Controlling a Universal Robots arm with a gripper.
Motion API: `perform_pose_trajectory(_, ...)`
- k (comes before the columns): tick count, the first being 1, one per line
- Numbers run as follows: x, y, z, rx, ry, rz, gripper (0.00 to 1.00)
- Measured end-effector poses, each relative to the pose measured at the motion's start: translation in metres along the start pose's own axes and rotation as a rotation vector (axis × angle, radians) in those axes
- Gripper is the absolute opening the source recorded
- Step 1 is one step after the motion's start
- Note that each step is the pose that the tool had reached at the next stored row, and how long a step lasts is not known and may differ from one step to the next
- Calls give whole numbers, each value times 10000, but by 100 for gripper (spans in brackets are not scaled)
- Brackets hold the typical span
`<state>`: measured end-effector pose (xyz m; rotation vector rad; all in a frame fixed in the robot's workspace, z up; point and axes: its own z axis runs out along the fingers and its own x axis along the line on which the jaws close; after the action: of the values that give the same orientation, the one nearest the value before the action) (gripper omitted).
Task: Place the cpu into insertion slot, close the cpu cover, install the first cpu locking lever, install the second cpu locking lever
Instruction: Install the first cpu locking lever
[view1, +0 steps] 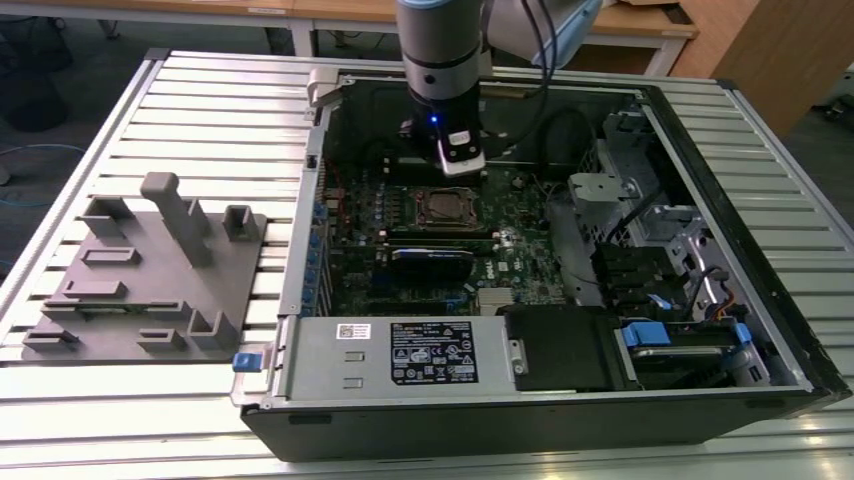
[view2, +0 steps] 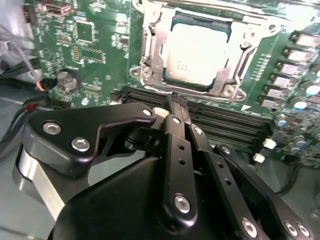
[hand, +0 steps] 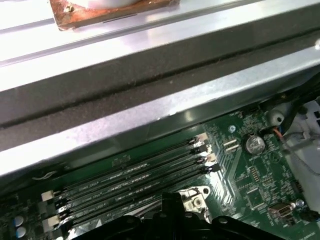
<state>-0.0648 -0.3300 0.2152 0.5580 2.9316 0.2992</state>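
The cpu (view2: 197, 52), a flat silver-grey square, lies in the insertion slot (view1: 447, 207) on the green motherboard. The cpu cover (view2: 151, 55), a silver metal frame, lies flat around the chip, whose top shows through the frame's window. My gripper (view2: 177, 100) hovers just beside the socket, over the long memory slots, with its black fingers (view2: 175, 145) brought together and nothing between them. In the exterior view the gripper (view1: 462, 168) hangs straight down inside the open case, just behind the socket. The locking levers lie down along the sides of the frame.
The case's metal wall (hand: 150, 115) runs close behind the gripper. Memory slots (hand: 135, 180) and a coin battery (hand: 255, 144) lie nearby. A black card (view1: 430, 258), a power supply box (view1: 400, 350) and a drive cage (view1: 645, 335) fill the case. A grey fixture plate (view1: 147, 270) sits outside on the exterior view's left.
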Motion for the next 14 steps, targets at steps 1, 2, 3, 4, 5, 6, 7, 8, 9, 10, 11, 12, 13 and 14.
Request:
perform_pose_trajectory(1,0,0,1,59,48,5,11)
perform_pose_trajectory(2,0,-1,2,121,97,9,11)
perform_pose_trajectory(3,0,-1,3,184,144,14,11)
perform_pose_trajectory(4,1,-1,4,218,170,16,11)
perform_pose_trajectory(5,1,-2,4,226,173,16,11)
perform_pose_trajectory(6,1,-2,3,234,177,17,11)
perform_pose_trajectory(7,1,-1,3,241,181,16,11)
perform_pose_trajectory(8,0,-1,4,246,185,16,11)
perform_pose_trajectory(9,0,-1,3,253,186,16,11)
perform_pose_trajectory(10,0,0,4,306,167,7,11)
perform_pose_trajectory(11,-1,0,4,386,136,-9,11)
perform_pose_trajectory(12,0,-1,4,509,90,-30,11)
perform_pose_trajectory(13,-1,0,4,649,35,-55,11)
perform_pose_trajectory(14,-1,0,4,783,-17,-78,11)
